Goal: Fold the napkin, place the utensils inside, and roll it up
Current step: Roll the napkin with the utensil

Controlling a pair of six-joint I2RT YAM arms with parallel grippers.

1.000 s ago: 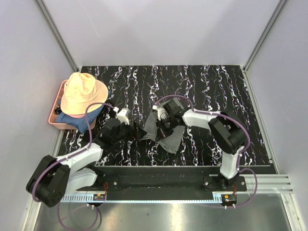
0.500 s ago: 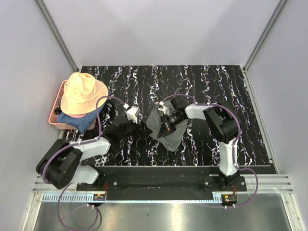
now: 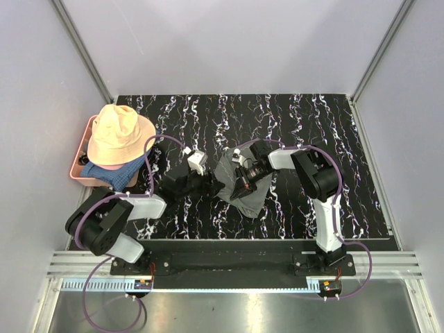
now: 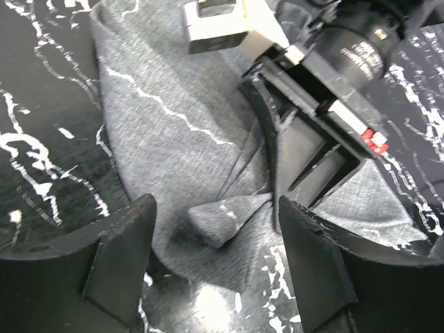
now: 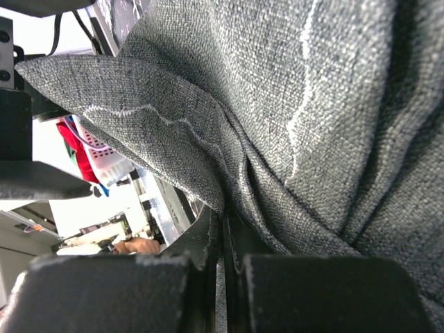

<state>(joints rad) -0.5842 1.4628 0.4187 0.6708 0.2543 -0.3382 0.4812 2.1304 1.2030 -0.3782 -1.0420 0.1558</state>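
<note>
The grey napkin [image 3: 243,191] lies crumpled at mid-table, pinched by my right gripper [image 3: 238,182]. In the right wrist view the napkin [image 5: 291,104] fills the middle and right of the frame and the right gripper [image 5: 223,232] is shut on a fold of it. My left gripper [image 3: 211,185] is open just left of the napkin. In the left wrist view the left gripper [image 4: 216,239] straddles a folded corner of the napkin [image 4: 173,132], with the right gripper [image 4: 291,139] gripping the cloth just beyond. The spoon and the dark utensil are not visible.
A pink tray [image 3: 78,173] at the far left holds a blue cloth [image 3: 114,177] and a peach hat [image 3: 119,135]. The black marbled table [image 3: 312,132] stretches to the right and back. Grey walls enclose three sides.
My left gripper has moved right, up to the napkin's left edge. My right gripper has drawn the napkin slightly right and kept hold of it.
</note>
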